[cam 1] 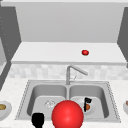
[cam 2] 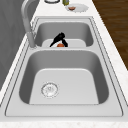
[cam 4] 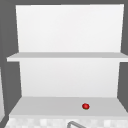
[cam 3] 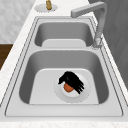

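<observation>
My right hand (cam 1: 87, 101) reaches down into the right basin (cam 1: 100, 92), over a white plate (cam 3: 75, 96) on the basin floor. A small orange ball (cam 3: 68, 87) lies on that plate, and the right hand (cam 3: 72, 80) has its thumb and fingers open over it. From the left side, the right hand (cam 2: 59, 39) stands like an arch over the orange ball (cam 2: 60, 45). My left hand (cam 1: 38, 120) hangs low at the sink's front left rim. Beside it is a big red sphere (cam 1: 67, 114).
The faucet (cam 1: 72, 71) rises behind the divider, its spout pointing right. The left basin has a drain (cam 2: 49, 89). A small red object (cam 1: 85, 52) sits on the shelf (cam 4: 50, 106). Plates with food stand on the counter at left (cam 1: 3, 108) and right (cam 2: 76, 7).
</observation>
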Action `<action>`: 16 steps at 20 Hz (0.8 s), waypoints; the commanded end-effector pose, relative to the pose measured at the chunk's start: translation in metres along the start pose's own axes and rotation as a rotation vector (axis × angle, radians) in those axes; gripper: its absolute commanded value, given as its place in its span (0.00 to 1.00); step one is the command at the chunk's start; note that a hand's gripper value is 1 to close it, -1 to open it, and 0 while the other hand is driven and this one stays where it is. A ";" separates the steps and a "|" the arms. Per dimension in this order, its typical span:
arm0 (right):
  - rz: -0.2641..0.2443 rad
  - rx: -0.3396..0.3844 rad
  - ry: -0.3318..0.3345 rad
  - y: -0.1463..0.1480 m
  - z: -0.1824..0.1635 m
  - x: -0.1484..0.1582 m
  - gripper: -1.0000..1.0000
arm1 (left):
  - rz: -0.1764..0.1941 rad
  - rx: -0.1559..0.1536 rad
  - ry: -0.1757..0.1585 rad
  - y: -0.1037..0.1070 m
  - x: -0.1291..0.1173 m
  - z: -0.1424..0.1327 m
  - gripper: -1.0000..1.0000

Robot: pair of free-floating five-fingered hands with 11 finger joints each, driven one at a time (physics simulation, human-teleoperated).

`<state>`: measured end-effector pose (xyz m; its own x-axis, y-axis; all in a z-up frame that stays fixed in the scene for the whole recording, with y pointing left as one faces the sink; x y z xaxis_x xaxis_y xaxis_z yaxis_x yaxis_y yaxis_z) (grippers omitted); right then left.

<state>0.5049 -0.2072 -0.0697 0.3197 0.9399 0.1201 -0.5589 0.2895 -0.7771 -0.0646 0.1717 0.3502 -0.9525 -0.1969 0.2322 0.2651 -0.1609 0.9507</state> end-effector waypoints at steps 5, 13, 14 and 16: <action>0.031 -0.004 0.026 0.008 0.004 -0.002 0.00 | 0.000 0.000 0.000 0.000 0.000 0.000 0.50; 0.029 -0.055 0.009 0.022 -0.021 -0.003 0.00 | 0.000 0.000 0.000 0.000 0.000 0.000 0.50; 0.027 -0.062 0.007 0.025 -0.024 -0.003 1.00 | 0.000 0.000 0.000 0.000 0.000 0.000 0.50; 0.048 -0.057 0.000 0.025 -0.027 -0.004 1.00 | 0.000 0.000 0.000 0.000 0.000 0.000 0.50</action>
<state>0.5072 -0.2068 -0.0904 0.3167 0.9445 0.0871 -0.5558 0.2592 -0.7898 -0.0646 0.1717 0.3502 -0.9525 -0.1969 0.2322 0.2651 -0.1609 0.9507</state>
